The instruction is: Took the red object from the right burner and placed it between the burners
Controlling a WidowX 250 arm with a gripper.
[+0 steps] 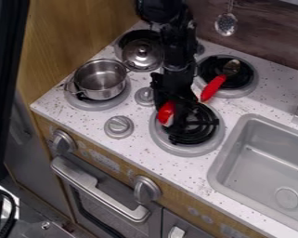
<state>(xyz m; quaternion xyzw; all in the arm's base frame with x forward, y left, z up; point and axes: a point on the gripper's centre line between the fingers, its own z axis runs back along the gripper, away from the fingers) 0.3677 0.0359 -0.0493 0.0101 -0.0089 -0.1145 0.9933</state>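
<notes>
The black gripper (176,101) hangs over the upper left part of the front right burner (187,129). Right at its lower left side is a red object (166,110) with a pale patch at its lower end, over the burner's left rim. Part of this object is hidden behind the gripper, and whether it is held cannot be told. A second red piece, the handle of a spoon (213,87), lies slanted across the lower left edge of the back right burner (245,82).
A steel pot (100,79) stands on the front left burner, and a pot lid (141,54) on the back left one. Grey knobs (119,127) rise from the speckled counter (141,148). The sink (262,162) lies at the right.
</notes>
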